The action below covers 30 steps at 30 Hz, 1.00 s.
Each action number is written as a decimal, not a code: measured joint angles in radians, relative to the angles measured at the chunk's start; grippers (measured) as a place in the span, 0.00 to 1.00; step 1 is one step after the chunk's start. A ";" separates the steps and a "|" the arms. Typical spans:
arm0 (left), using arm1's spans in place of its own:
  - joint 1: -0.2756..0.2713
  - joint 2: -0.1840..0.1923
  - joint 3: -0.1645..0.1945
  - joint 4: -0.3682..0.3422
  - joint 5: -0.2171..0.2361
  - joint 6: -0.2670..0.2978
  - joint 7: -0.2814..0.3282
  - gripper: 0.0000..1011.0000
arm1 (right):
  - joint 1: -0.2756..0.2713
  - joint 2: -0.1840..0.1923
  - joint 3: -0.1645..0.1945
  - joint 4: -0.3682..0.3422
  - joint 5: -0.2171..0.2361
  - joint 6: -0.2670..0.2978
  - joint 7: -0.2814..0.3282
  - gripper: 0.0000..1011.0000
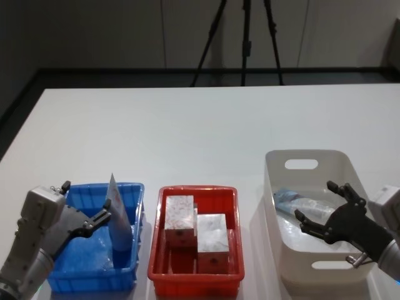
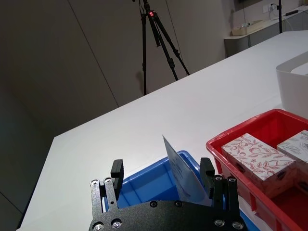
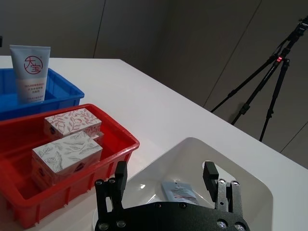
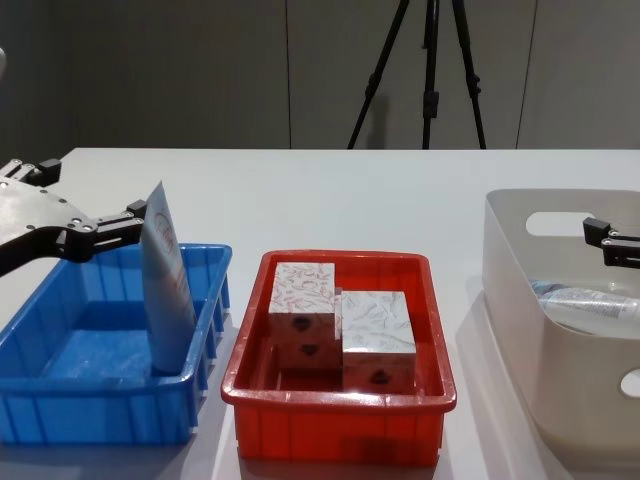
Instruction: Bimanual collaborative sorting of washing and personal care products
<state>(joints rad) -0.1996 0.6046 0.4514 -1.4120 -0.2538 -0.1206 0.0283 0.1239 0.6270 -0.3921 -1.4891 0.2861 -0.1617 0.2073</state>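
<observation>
Left wrist view showed our left pincer (image 2: 162,169) spread beside the standing tube (image 2: 180,171) at the blue tray's (image 2: 144,180) right wall; our right pincer (image 1: 315,201), spread over the tub's (image 1: 275,181) lying tube (image 1: 294,201), probably needed a square descent

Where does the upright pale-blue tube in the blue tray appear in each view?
Head view: pale-blue tube at lower left, near the right wall of the blue tray.
Left wrist view: lower centre.
Right wrist view: upper left.
Chest view: left of centre.
Shared landmark: the red tray next to the blue one.
</observation>
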 joint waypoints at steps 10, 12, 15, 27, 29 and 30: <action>0.000 0.000 0.000 0.000 0.000 0.000 0.000 0.99 | -0.009 -0.022 -0.002 -0.013 0.002 0.001 0.049 0.99; 0.000 0.000 0.000 0.000 0.000 0.000 0.000 0.99 | -0.009 -0.027 -0.002 -0.013 0.002 0.002 0.058 0.99; 0.000 0.000 0.000 0.000 0.000 0.000 0.000 0.99 | -0.006 -0.033 -0.003 -0.012 0.000 0.005 0.074 0.99; 0.000 0.000 0.000 0.000 0.000 0.000 0.000 0.99 | 0.016 -0.086 -0.009 0.014 0.010 0.024 0.123 0.99; 0.000 0.000 0.000 0.000 0.000 0.000 0.000 0.99 | 0.020 -0.101 -0.007 0.020 0.016 0.034 0.128 0.99; 0.000 0.000 0.000 0.000 0.000 0.000 0.000 0.99 | 0.022 -0.109 -0.006 0.023 0.017 0.040 0.130 0.99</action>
<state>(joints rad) -0.1996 0.6047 0.4513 -1.4120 -0.2539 -0.1205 0.0283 0.1454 0.5185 -0.3984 -1.4661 0.3034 -0.1213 0.3370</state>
